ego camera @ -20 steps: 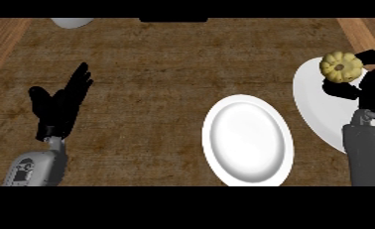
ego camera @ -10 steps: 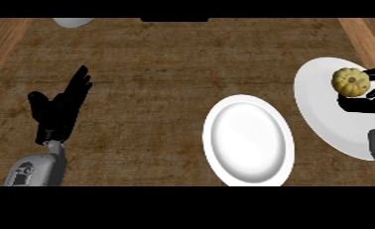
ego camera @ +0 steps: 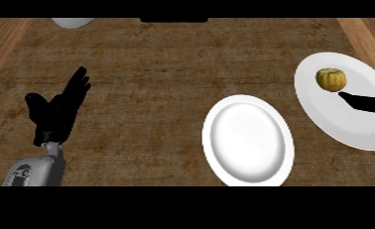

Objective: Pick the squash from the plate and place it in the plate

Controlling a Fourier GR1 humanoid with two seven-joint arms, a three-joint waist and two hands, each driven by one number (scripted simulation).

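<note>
Right robot hand just below squash (apart)

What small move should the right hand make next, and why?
Probably it should move forward and curl round the squash. The squash lies on the plate at the right, and only a fingertip of the right hand shows just beside it, holding nothing. The middle plate waits bare, and the left hand rests open.
</note>
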